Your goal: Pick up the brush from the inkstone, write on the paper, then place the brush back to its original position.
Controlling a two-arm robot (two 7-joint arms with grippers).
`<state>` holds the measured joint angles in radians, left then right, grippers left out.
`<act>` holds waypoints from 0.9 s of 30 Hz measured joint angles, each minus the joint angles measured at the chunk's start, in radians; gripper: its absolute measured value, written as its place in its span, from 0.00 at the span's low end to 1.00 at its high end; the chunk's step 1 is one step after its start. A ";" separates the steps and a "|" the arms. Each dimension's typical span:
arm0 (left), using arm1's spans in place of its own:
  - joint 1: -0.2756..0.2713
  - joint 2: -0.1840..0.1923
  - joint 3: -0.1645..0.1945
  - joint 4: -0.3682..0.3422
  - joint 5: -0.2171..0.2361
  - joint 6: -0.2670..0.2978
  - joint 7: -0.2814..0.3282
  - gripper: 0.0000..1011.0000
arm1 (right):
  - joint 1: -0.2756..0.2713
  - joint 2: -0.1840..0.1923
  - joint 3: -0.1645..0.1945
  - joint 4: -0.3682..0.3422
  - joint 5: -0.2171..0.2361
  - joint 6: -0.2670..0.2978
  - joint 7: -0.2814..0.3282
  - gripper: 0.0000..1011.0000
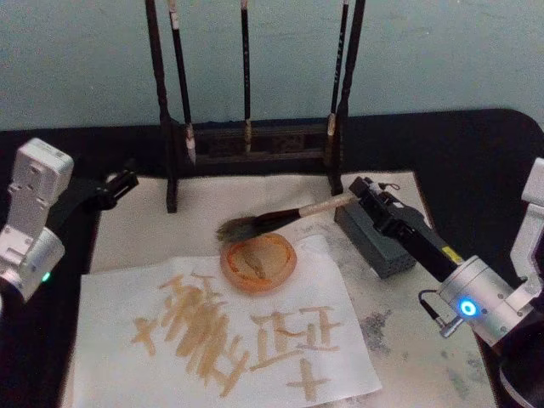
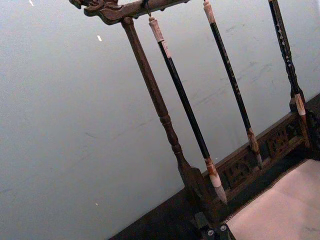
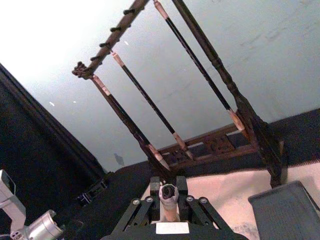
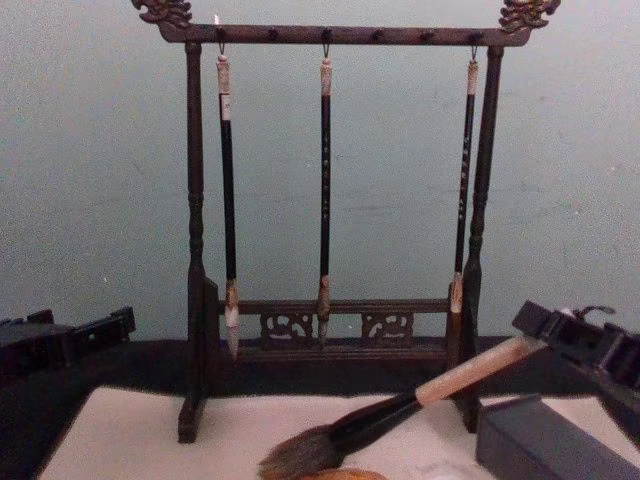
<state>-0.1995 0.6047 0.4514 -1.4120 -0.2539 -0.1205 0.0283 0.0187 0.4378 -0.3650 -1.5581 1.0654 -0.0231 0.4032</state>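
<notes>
Now right end effector (image 1: pixel 361 194) grips brush (image 1: pixel 272 219) near inkstone (image 1: pixel 378 242) — left end effector (image 1: pixel 119 183) parked; state unclear.

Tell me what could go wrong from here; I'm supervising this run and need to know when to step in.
The right gripper holds the brush by the very end of its handle, so the bushy head might sag or twist. Its bristles hang close to the orange dish on the paper; a low sweep could knock it. The inkstone sits right by the gripper, so lowering might bump it. The left gripper is parked left.
</notes>
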 joint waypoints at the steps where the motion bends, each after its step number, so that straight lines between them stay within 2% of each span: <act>1: 0.000 0.000 0.000 0.000 0.000 0.000 0.000 0.99 | -0.001 0.001 0.000 -0.003 0.000 0.000 0.000 0.20; 15: 0.000 0.000 0.000 0.000 0.000 0.000 0.000 0.99 | 0.011 0.005 -0.005 -0.028 -0.007 0.007 -0.003 0.20; 27: 0.000 0.000 0.000 0.000 0.000 0.000 0.000 0.99 | 0.050 0.004 -0.044 -0.054 -0.033 0.053 -0.037 0.20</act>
<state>-0.1995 0.6047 0.4514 -1.4120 -0.2539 -0.1205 0.0283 0.0691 0.4421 -0.4093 -1.6120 1.0327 0.0304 0.3657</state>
